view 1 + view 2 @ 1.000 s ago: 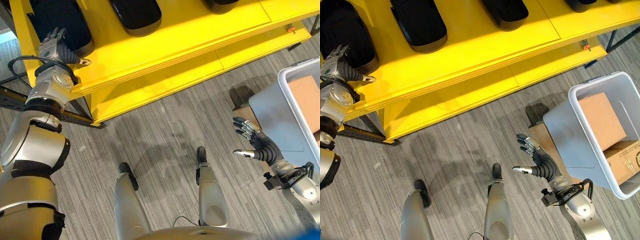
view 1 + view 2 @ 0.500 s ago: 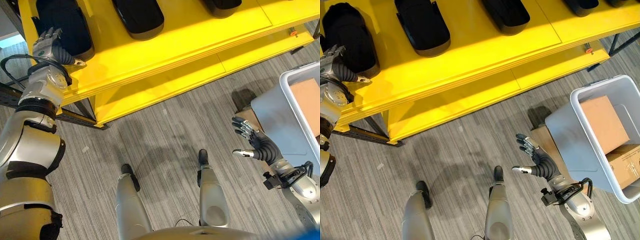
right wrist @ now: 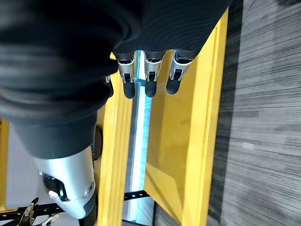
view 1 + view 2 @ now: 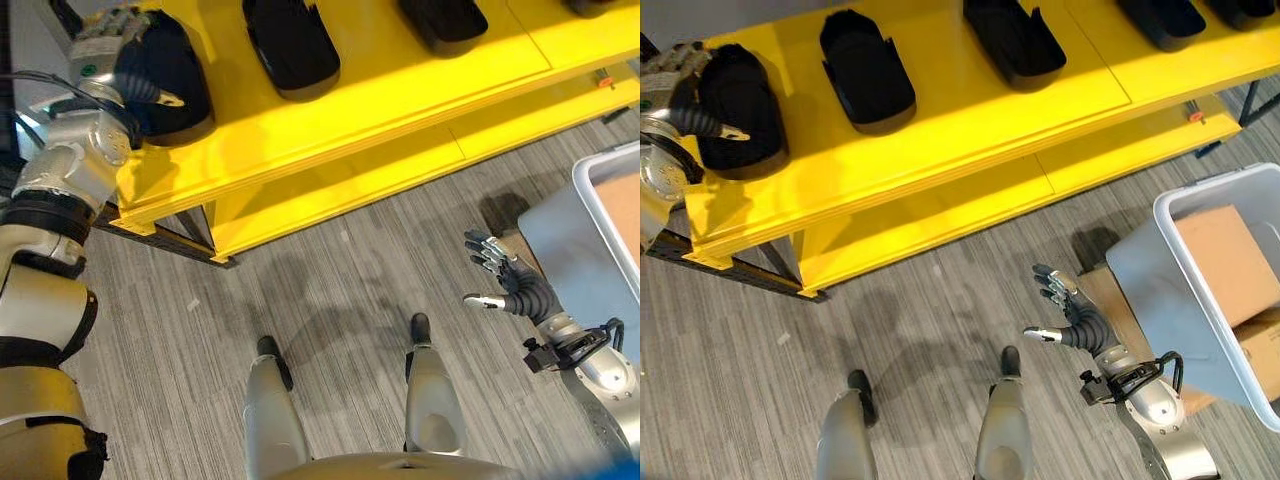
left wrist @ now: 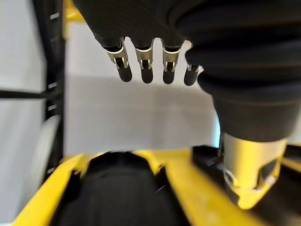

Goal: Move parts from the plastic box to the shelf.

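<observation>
On the top board of the yellow shelf (image 4: 940, 130) we see several black parts lying in a row, each a long rounded shell. The leftmost part (image 4: 738, 108) lies near the left end of the shelf, the next part (image 4: 868, 70) is just to its right, and a third part (image 4: 1013, 40) follows further right. Two more dark parts show at the far right of the top board, cut by the edge of the view.

The left hand (image 4: 120, 40) is at the leftmost part, its back up and its thumb stretched over the part. In the left wrist view its fingers (image 5: 146, 63) are straight and relaxed above the black shell, and they hold nothing.

The plastic box (image 4: 1185, 290) stands on the floor at the right, well apart from the shelf. It is light grey, and inside it we see brown cardboard pieces (image 4: 1225, 265).

The right hand (image 4: 1072, 318) hangs over the floor between the shelf and the box, with its fingers spread, its thumb apart, and nothing in it.

The floor (image 4: 930, 330) is grey carpet with thin stripes. The shelf has a lower yellow board and dark metal legs (image 4: 735, 270).
</observation>
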### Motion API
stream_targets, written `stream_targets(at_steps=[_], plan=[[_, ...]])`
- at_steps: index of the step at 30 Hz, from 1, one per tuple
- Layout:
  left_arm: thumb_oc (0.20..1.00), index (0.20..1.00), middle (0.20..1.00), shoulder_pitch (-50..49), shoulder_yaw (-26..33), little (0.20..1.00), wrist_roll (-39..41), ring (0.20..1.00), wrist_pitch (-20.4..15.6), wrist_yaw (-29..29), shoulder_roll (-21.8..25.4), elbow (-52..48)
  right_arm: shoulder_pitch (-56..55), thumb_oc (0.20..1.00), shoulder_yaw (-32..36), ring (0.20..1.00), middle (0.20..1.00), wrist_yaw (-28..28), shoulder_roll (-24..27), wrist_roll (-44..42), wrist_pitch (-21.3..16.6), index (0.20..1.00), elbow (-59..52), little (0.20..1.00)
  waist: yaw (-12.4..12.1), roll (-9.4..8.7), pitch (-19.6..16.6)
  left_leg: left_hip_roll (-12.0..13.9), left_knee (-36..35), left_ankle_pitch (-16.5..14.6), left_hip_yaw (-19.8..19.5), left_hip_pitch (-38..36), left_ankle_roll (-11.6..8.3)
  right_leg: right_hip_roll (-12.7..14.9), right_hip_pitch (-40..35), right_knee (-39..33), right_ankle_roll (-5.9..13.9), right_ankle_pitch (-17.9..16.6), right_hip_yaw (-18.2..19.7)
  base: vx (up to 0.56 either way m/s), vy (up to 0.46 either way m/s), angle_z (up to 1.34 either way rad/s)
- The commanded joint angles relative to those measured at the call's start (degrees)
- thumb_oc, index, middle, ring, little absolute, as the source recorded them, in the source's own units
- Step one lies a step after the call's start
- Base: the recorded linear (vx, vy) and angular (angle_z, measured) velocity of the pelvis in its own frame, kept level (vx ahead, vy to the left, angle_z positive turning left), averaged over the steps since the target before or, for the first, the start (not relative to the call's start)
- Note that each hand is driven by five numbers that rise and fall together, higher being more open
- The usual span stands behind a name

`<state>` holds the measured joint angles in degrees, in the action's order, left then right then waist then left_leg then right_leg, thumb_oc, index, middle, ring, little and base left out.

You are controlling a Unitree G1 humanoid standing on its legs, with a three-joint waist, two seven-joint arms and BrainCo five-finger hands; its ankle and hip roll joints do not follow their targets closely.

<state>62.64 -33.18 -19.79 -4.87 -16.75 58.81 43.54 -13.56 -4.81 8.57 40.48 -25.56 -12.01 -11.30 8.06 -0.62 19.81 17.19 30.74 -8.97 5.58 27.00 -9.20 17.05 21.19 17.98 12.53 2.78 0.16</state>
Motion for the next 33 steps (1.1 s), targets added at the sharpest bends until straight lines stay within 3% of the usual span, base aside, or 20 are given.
stream_targets(at_steps=[1, 5, 7, 11, 12, 13, 14, 15, 16, 18, 23, 24, 26, 27, 28, 29, 30, 33], plan=[[1.000, 1.000, 1.000, -6.67, 10.28, 1.000, 1.80, 1.000, -2.64, -3.07, 3.95, -8.36, 0.57, 1.000, 3.87, 1.000, 1.000, -0.89, -1.92, 1.62, -3.04, 1.000, -0.37, 1.000, -0.55, 0.09, -2.58, 0.87, -3.87, 6.28, -4.11, -1.84, -1.32, 2.72, -1.45, 6.01, 0.52, -0.30, 1.95, 0.04, -0.043, 0.00], [1.000, 1.000, 1.000, -21.08, 22.15, 1.000, 6.35, 1.000, -5.02, -2.48, 1.23, -18.16, 0.84, 1.000, 4.03, 1.000, 1.000, -1.66, -3.65, 2.90, -2.94, 1.000, 0.81, 1.000, -1.09, 0.87, -3.31, 1.03, -6.66, 7.48, -3.82, -5.05, -1.44, 2.58, -3.76, 5.11, 0.26, -0.18, 1.68, 0.03, -0.021, 0.00], [1.000, 1.000, 1.000, -35.24, 30.12, 1.000, 14.12, 1.000, -8.42, -0.65, -5.61, -26.10, 2.03, 1.000, 3.93, 1.000, 1.000, -2.27, -5.28, 3.89, -2.83, 1.000, 2.34, 1.000, -2.18, 1.87, -4.68, 1.32, -10.00, 9.04, -3.68, -8.45, -1.33, 2.21, -5.82, 4.45, -0.16, 0.23, 1.29, 0.09, -0.071, -0.04], [1.000, 1.000, 1.000, -49.04, 34.73, 1.000, 24.80, 1.000, -12.25, 3.33, -14.10, -35.35, 3.76, 1.000, 2.16, 1.000, 1.000, -2.69, -6.44, 4.31, -2.62, 1.000, 3.70, 1.000, -2.52, 3.17, -6.76, 2.12, -15.83, 11.48, -3.10, -13.38, -1.19, 1.58, -8.77, 3.13, -0.44, 0.89, 0.66, 0.08, -0.068, 0.01], [1.000, 1.000, 1.000, -54.42, 35.46, 1.000, 30.28, 1.000, -13.49, 6.80, -17.56, -38.99, 4.53, 1.000, 2.07, 1.000, 1.000, -2.96, -6.93, 4.68, -2.65, 1.000, 4.58, 1.000, -2.99, 3.72, -7.90, 2.46, -18.20, 12.61, -2.87, -15.41, -0.95, 1.07, -9.73, 3.18, -0.69, 1.59, 0.61, 0.07, -0.062, 0.09], [1.000, 1.000, 1.000, -54.99, 35.89, 1.000, 30.40, 1.000, -13.34, 6.98, -17.62, -39.39, 4.52, 1.000, 1.85, 1.000, 1.000, -2.98, -6.81, 4.69, -2.65, 1.000, 4.57, 1.000, -2.86, 3.73, -7.89, 2.49, -18.59, 12.77, -2.70, -15.82, -0.98, 1.03, -9.88, 3.14, -0.72, 1.60, 0.68, 0.11, -0.113, 0.04], [1.000, 1.000, 1.000, -59.50, 34.67, 1.000, 38.55, 1.000, -14.06, 10.86, -23.37, -41.86, 5.16, 1.000, 0.59, 1.000, 1.000, -2.93, -7.04, 5.03, -2.68, 1.000, 5.24, 1.000, -3.17, 4.11, -9.02, 3.06, -20.76, 13.87, -2.48, -18.31, -0.81, 0.52, -10.96, 3.68, -1.16, 2.62, 0.58, 0.13, -0.144, 0.01], [1.000, 1.000, 1.000, -64.73, 34.73, 1.000, 43.26, 1.000, -13.48, 13.89, -26.28, -44.98, 4.33, 1.000, 0.87, 1.000, 1.000, -2.39, -6.65, 5.48, -2.50, 1.000, 4.62, 1.000, -3.50, 4.40, -10.08, 3.54, -21.95, 14.56, -2.33, -19.96, -0.50, -0.09, -11.83, 4.54, -1.82, 4.07, 0.29, 0.13, -0.143, -0.07], [1.000, 1.000, 1.000, -65.04, 34.86, 1.000, 43.33, 1.000, -13.39, 13.97, -26.34, -45.20, 4.19, 1.000, 0.80, 1.000, 1.000, -2.39, -6.56, 5.47, -2.47, 1.000, 4.53, 1.000, -3.45, 4.45, -10.11, 3.57, -22.12, 14.62, -2.27, -20.18, -0.53, -0.12, -11.92, 4.60, -1.85, 4.15, 0.30, 0.11, -0.141, -0.03], [1.000, 1.000, 1.000, -71.73, 33.57, 1.000, 50.75, 1.000, -11.82, 18.65, -29.59, -48.56, 3.37, 1.000, 0.78, 1.000, 1.000, -1.52, -4.95, 6.74, -2.62, 1.000, 3.80, 1.000, -4.11, 5.23, -11.17, 4.65, -24.60, 17.86, -2.81, -22.75, -0.58, -1.51, -13.19, 6.80, -3.10, 6.89, -0.56, 0.06, -0.151, -0.04], [1.000, 1.000, 1.000, -80.94, 30.76, 1.000, 57.65, 1.000, -8.86, 24.27, -33.47, -49.91, 1.25, 1.000, 0.86, 1.000, 1.000, -0.25, -3.29, 7.21, -3.08, 1.000, 3.10, 1.000, -5.34, 6.19, -11.94, 6.85, -27.08, 26.04, -5.02, -24.11, -0.74, -5.13, -13.61, 10.36, -5.63, 10.58, -2.03, 0.00, -0.162, 0.05], [1.000, 1.000, 1.000, -82.68, 30.67, 1.000, 58.79, 1.000, -8.47, 25.78, -33.88, -50.60, 0.68, 1.000, 1.18, 1.000, 1.000, -0.13, -2.95, 7.39, -3.21, 1.000, 3.00, 1.000, -5.63, 6.43, -12.00, 7.39, -27.79, 28.83, -5.98, -23.83, -1.31, -6.23, -13.95, 10.47, -6.27, 11.13, -2.66, -0.06, -0.218, 0.13], [1.000, 1.000, 1.000, -84.26, 29.17, 1.000, 63.11, 1.000, -7.35, 27.05, -35.38, -49.15, -0.26, 1.000, 1.29, 1.000, 1.000, -0.28, -2.39, 7.78, -3.64, 1.000, 3.68, 1.000, -6.40, 6.78, -11.53, 7.39, -27.78, 37.44, -8.10, -21.44, -2.65, -8.05, -15.45, 9.10, -7.59, 11.17, -4.62, -0.09, -0.242, 0.26], [1.000, 1.000, 1.000, -84.18, 28.64, 1.000, 65.14, 1.000, -7.16, 27.39, -35.72, -48.53, -0.46, 1.000, 1.20, 1.000, 1.000, -1.30, -2.42, 8.18, -3.66, 1.000, 4.65, 1.000, -6.54, 5.80, -11.00, 6.77, -26.98, 38.22, -6.39, -19.52, -2.19, -8.59, -16.51, 6.40, -8.63, 10.29, -6.26, -0.13, -0.365, 0.80], [1.000, 1.000, 1.000, -85.38, 29.39, 1.000, 65.49, 1.000, -7.36, 27.34, -36.73, -48.21, -0.29, 1.000, 0.27, 1.000, 1.000, -1.07, -2.70, 7.78, -3.42, 1.000, 5.47, 1.000, -7.05, 4.36, -11.11, 1.62, -24.07, 31.31, -7.62, -19.70, 0.00, -8.63, -17.63, 2.11, -8.41, 7.76, -6.86, -0.11, -0.310, 1.08], [1.000, 1.000, 1.000, -85.37, 29.42, 1.000, 65.49, 1.000, -7.36, 27.34, -36.75, -48.21, -0.23, 1.000, 0.24, 1.000, 1.000, -1.07, -2.70, 7.78, -3.44, 1.000, 5.51, 1.000, -7.03, 4.51, -11.18, 1.73, -23.93, 31.30, -7.68, -19.45, 0.07, -8.78, -17.67, 1.68, -8.38, 7.38, -6.92, -0.12, -0.349, 0.86], [1.000, 1.000, 1.000, -84.71, 27.61, 1.000, 68.36, 1.000, -6.54, 28.86, -37.71, -46.67, -0.29, 1.000, -0.14, 1.000, 1.000, -0.05, -3.25, 7.23, -3.23, 1.000, 6.61, 1.000, -7.01, 2.35, -11.79, -5.38, -19.59, 19.99, -6.88, -20.57, 2.94, -8.06, -20.28, -4.75, -8.34, 3.90, -7.80, -0.10, -0.197, 0.41], [1.000, 1.000, 1.000, -83.99, 25.41, 1.000, 68.48, 1.000, -5.96, 29.89, -38.10, -46.37, -0.39, 1.000, -1.44, 1.000, 1.000, 0.12, -5.16, 6.70, -2.55, 1.000, 7.92, 1.000, -5.86, 2.20, -13.97, -8.81, -21.40, 13.21, -4.68, -24.19, 4.31, -8.49, -21.87, -9.88, -7.37, 1.28, -9.07, -0.04, -0.083, 0.22]])
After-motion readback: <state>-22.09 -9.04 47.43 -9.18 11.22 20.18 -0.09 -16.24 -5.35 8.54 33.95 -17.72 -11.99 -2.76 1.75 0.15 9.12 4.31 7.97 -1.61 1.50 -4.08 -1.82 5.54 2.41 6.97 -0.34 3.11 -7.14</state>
